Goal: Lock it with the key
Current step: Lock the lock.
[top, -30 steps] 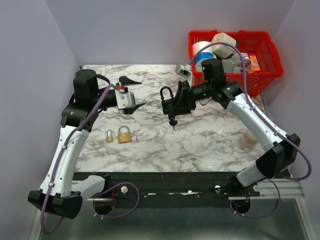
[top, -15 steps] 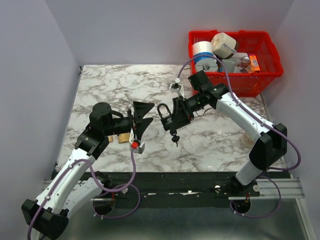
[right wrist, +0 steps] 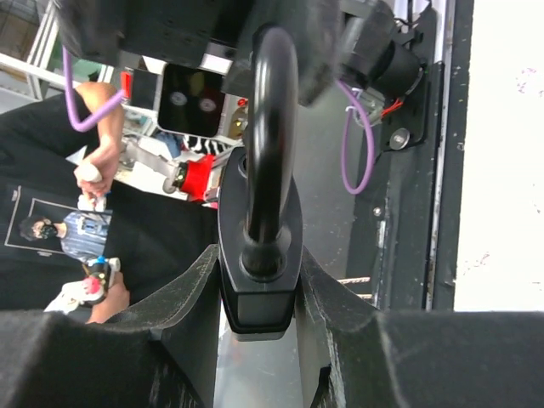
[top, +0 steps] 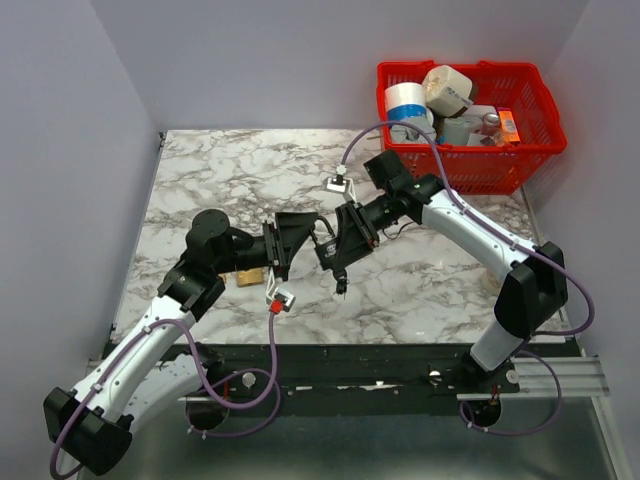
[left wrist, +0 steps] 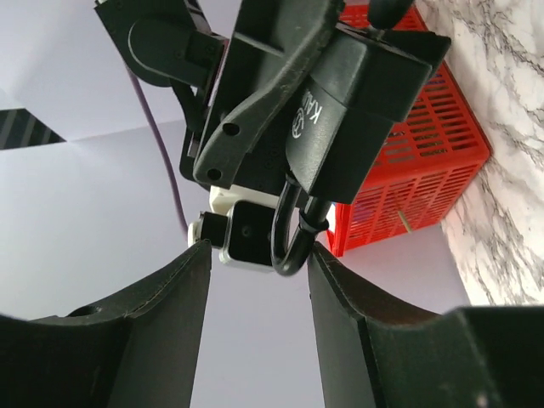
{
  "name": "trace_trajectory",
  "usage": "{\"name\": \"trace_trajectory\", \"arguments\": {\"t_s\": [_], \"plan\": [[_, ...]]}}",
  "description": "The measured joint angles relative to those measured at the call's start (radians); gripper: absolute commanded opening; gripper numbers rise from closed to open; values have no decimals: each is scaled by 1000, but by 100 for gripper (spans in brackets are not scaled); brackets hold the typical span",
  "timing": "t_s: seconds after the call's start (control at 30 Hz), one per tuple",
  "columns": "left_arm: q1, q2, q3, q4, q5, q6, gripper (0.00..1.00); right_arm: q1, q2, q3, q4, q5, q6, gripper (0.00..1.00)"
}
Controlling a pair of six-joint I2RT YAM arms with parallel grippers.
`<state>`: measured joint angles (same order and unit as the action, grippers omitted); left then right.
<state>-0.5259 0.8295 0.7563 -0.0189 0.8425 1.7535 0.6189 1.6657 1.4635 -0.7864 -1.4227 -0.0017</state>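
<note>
To the left of the black padlock [top: 330,248], a brass padlock [top: 247,277] is seen on the marble table [top: 200,180], partly covered by the left arm. The left gripper [top: 293,240] is held just beside the black padlock. In the left wrist view its fingers [left wrist: 161,306] are spread wide with the shackle [left wrist: 287,242] standing in the gap between them; contact cannot be made out, and nothing is gripped. The black padlock is held clear of the table, and whether its shackle is seated cannot be told. The key [top: 342,286] is seen hanging from the underside of the black padlock, at the end opposite the shackle and apparently in the keyhole, though it is too small to be sure. To the right, the right gripper [top: 352,232] is clamped on the padlock body, which is pinched between its fingers [right wrist: 183,314] in the right wrist view. Far to the right of the padlock stands a red basket [top: 520,150]. The step in hand is judged to be the left gripper's approach to the shackle. The next move is judged to call for closing on the shackle and pressing it home. The key would then have to be reached and turned without being knocked out.
</note>
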Motion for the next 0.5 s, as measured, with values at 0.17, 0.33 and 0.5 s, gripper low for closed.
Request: {"name": "trace_trajectory", "arguments": {"t_s": [0.17,0.33,0.5], "plan": [[-11,11,1,-39,8,75,54,17,0,-26,29,-3,40,1],[-13,18,22,-132,30,141,45,22,0,-42,46,-8,74,1],[-19,22,27,-195,51,187,30,29,0,-44,73,-13,118,1]]}}
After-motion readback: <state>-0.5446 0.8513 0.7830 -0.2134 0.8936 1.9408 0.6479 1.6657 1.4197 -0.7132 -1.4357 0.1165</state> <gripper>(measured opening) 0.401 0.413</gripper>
